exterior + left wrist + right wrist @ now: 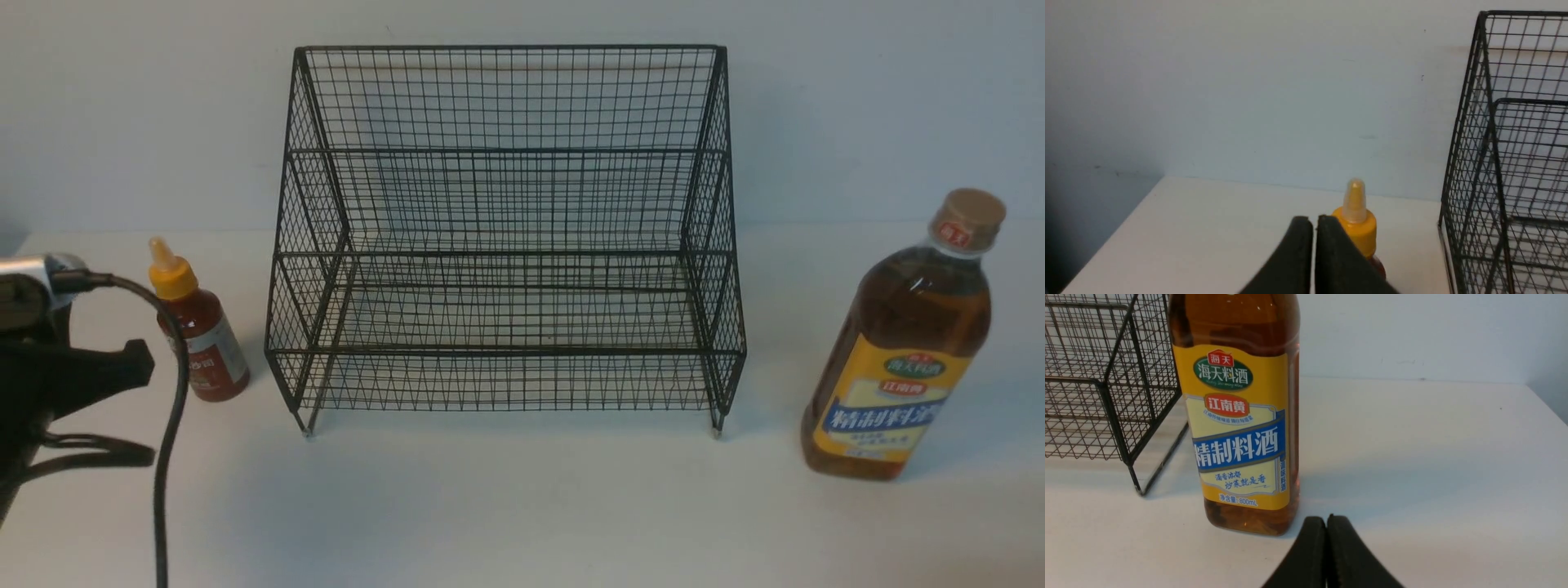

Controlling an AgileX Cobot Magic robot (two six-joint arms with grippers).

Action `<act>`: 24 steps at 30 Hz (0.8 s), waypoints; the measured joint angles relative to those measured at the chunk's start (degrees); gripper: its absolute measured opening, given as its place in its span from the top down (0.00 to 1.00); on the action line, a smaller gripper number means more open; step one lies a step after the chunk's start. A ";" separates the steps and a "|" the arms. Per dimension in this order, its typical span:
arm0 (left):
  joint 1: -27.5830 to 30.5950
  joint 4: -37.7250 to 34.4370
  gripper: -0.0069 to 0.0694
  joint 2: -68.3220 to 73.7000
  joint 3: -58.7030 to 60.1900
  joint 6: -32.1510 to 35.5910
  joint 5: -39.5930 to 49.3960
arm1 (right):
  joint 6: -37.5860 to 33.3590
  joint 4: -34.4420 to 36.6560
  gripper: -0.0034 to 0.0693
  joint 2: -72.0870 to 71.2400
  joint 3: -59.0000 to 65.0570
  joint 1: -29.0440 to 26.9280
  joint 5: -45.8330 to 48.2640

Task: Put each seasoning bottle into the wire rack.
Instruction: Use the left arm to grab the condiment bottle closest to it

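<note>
The black wire rack [506, 245] stands mid-table with both tiers empty. The small red sauce bottle [200, 335] with the yellow nozzle cap stands upright just left of it. The tall amber bottle [898, 343] with the tan cap stands upright to the rack's right. My left arm [49, 367] is at the far left, short of the red bottle. In the left wrist view my left gripper [1314, 220] is shut and empty, with the red bottle's cap [1357, 228] just beyond it. My right gripper [1327, 518] is shut and empty, close in front of the amber bottle [1241, 416]; it is out of the front view.
A black cable [167, 425] hangs from the left arm in front of the red bottle. The white table [522, 506] meets a pale wall behind the rack. The rack's corner and foot [1133, 473] stand close beside the amber bottle. The table's left edge [1118, 232] is near the left gripper.
</note>
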 joint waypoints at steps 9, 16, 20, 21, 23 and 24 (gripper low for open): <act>0.00 0.94 0.84 12.36 -10.42 -0.11 -1.47 | 0.07 0.00 0.97 0.00 0.00 0.00 0.00; 0.00 1.52 0.74 14.49 -13.68 -0.11 -0.66 | 0.07 0.00 0.97 0.00 0.00 0.00 0.00; 0.00 1.35 0.57 14.49 -13.68 0.09 -0.40 | 0.07 0.00 0.97 0.00 0.00 0.00 0.00; 0.00 0.94 0.52 14.53 -13.68 0.28 -0.38 | 0.07 0.00 0.97 0.00 0.00 0.00 0.00; 0.00 -0.38 0.43 15.04 -13.72 0.44 -0.44 | 0.07 0.00 0.97 0.00 0.00 0.00 0.00; 0.00 -1.28 0.39 15.62 -13.72 0.44 -1.05 | 0.07 0.00 0.97 0.00 0.00 0.00 0.00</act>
